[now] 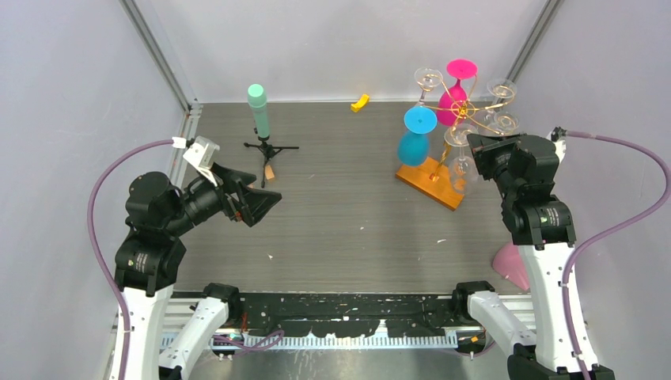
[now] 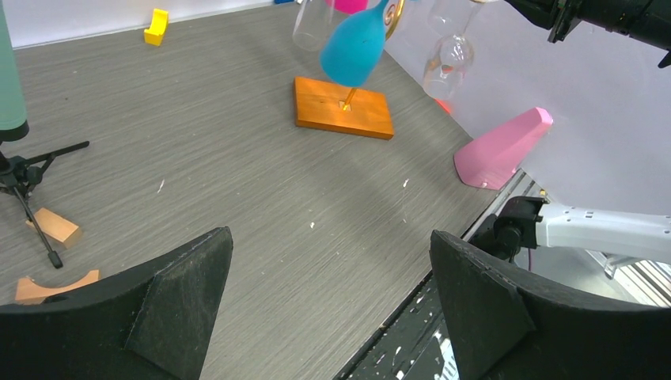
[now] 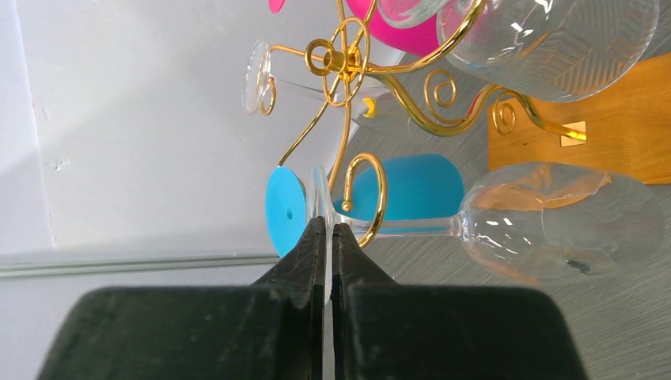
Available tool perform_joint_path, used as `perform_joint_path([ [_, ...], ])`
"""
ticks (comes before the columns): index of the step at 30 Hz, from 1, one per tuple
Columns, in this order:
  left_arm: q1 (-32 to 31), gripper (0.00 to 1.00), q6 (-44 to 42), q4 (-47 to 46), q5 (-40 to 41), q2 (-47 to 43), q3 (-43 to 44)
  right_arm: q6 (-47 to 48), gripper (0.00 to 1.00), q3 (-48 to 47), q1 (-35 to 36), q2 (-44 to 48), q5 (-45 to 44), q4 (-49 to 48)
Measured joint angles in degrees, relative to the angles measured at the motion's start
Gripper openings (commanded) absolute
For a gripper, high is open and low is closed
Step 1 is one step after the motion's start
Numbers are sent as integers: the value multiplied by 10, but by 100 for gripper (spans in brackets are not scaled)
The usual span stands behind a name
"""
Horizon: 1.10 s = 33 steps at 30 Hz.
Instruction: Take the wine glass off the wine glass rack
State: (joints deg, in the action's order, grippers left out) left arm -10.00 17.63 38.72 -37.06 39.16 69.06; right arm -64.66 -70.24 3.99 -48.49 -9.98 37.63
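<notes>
Several glasses (image 1: 413,148) on wine glass rack (image 1: 423,179)

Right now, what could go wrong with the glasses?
The right gripper pinches only the thin foot of the clear wine glass, so it might slip or crack. Its stem hangs in a hook of the gold wire rack; a crooked pull could snag there and rock the blue wine glass beside it.
</notes>
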Motion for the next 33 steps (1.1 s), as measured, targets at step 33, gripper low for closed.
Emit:
perform_joint_path([
  [33,0,98,0,-2,15,7,0,-24,0,34,0,-30,-46,-129],
])
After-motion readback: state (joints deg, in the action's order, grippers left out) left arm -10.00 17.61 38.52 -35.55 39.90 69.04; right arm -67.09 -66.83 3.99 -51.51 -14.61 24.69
